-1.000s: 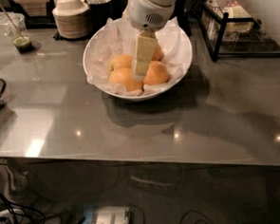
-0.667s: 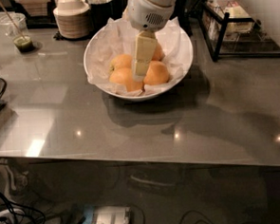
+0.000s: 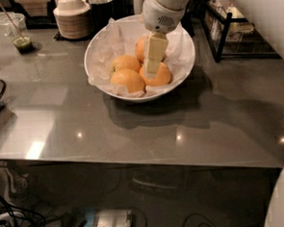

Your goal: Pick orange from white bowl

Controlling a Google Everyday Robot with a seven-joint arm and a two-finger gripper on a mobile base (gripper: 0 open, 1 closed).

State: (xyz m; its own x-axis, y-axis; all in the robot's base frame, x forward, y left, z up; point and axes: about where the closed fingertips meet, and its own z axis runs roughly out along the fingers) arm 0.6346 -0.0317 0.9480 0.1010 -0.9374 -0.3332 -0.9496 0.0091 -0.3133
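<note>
Dim room, with a grey glossy desk (image 3: 205,126) filling most of the view and catching small lamp glints. Below its front edge, a dark floor with loose cables (image 3: 23,224) and one flat grey box (image 3: 110,224). From the top right, one white robot arm (image 3: 174,5) reaching down over the desk. Under it, one white bowl (image 3: 87,61), wide and lined with crinkled white paper (image 3: 104,40). At the right rear, one black wire rack (image 3: 233,32); at the left rear, one stack of small beige bowls (image 3: 72,21). Four fruits in the bowl: the orange (image 3: 161,78) at the front right, plus a rear orange (image 3: 141,48), a left orange (image 3: 125,63) and a front orange (image 3: 127,81). Pale yellow end effector (image 3: 151,70) hanging low inside the bowl, its tip right at the orange; cannot tell whether open or closed, or whether anything is gripped. Far left, one clear cup (image 3: 19,34) with green contents and a stick.
</note>
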